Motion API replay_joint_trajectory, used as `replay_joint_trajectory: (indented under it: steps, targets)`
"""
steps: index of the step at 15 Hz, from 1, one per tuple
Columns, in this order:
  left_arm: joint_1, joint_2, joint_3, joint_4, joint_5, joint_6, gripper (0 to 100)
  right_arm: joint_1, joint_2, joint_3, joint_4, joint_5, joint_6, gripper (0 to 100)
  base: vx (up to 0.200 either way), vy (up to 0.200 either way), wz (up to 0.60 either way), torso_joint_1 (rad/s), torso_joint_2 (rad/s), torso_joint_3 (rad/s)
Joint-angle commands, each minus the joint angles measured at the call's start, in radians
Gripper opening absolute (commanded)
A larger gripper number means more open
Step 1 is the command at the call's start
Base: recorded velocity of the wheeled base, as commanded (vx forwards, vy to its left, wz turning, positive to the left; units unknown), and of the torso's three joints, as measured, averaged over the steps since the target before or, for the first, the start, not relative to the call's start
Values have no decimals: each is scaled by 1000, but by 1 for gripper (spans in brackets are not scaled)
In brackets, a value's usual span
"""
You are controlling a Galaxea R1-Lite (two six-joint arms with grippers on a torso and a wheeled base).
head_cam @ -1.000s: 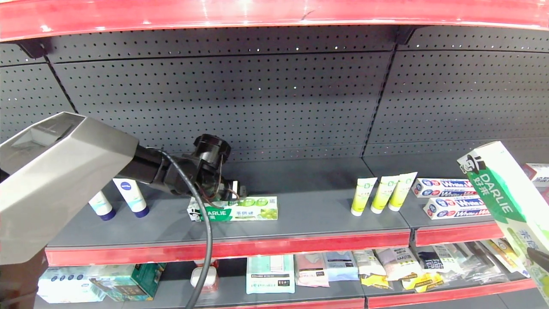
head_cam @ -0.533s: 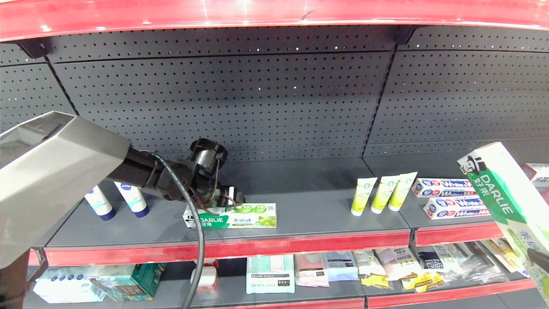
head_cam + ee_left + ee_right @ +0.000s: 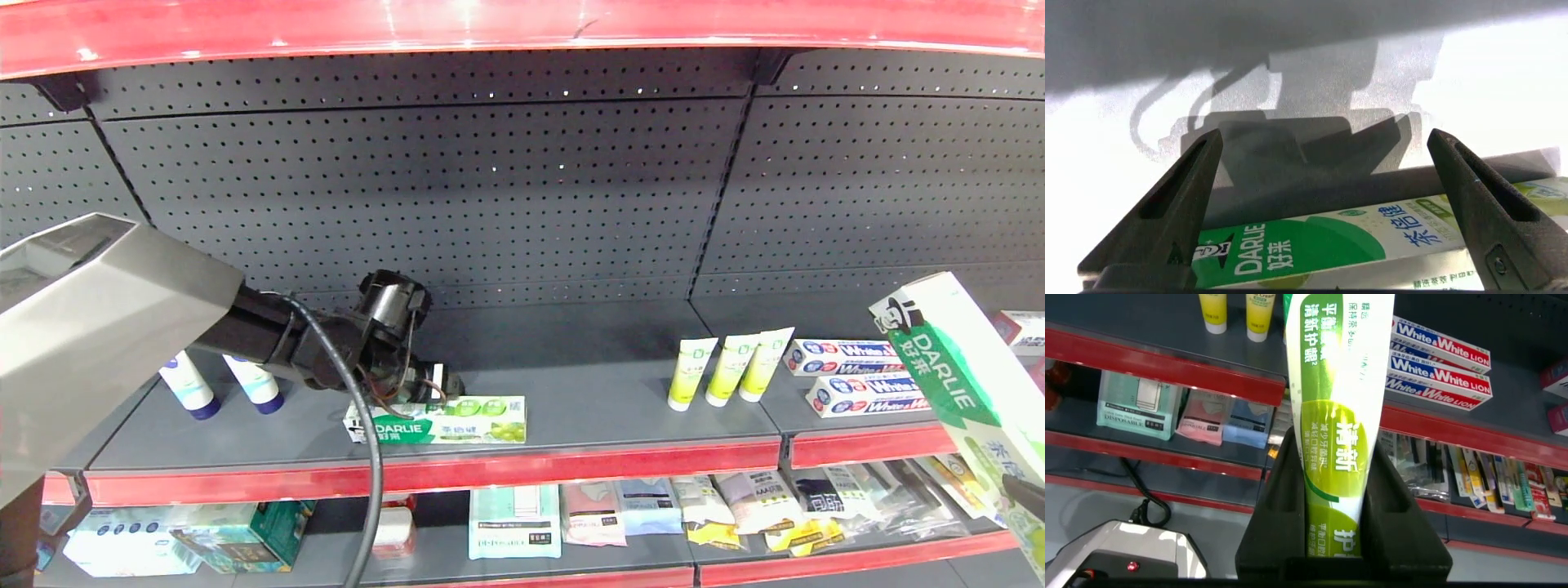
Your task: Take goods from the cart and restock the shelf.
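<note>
A green and white toothpaste box (image 3: 437, 419) lies flat on the grey shelf (image 3: 588, 384), close to its red front edge. My left gripper (image 3: 441, 382) hangs just behind and above this box, open. In the left wrist view the left gripper (image 3: 1324, 143) has its fingers (image 3: 1176, 204) spread wide, with the toothpaste box (image 3: 1372, 245) lying free below them. A second green toothpaste box (image 3: 963, 384) is held up at the far right, in front of the shelf. My right gripper (image 3: 1335, 469) is shut on the second box (image 3: 1339, 392) near its lower end.
Two white tubes with blue caps (image 3: 220, 384) stand left of the arm. Three yellow-green tubes (image 3: 727, 371) and stacked white and blue toothpaste boxes (image 3: 865, 380) are to the right. Bare shelf lies between them. Packets (image 3: 620, 510) fill the lower shelf. A red shelf (image 3: 522, 24) hangs overhead.
My left gripper and the box beneath it have shifted toward the shelf's front edge and slightly left. My right arm and its box have stayed put.
</note>
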Motion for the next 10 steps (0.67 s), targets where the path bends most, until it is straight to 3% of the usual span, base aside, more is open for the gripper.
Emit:
replay_joint_trajectory:
  steps: [1,10]
  targets:
    - [0,-4,7,0,-1,-1,100,-1,3,0,0,4,-1,0,0,0,0,0,0,0]
    - [-10,-22,53,-3,-5,-4,100,-1,11,2,-1,4,1,0,0,0,0,0,0,0]
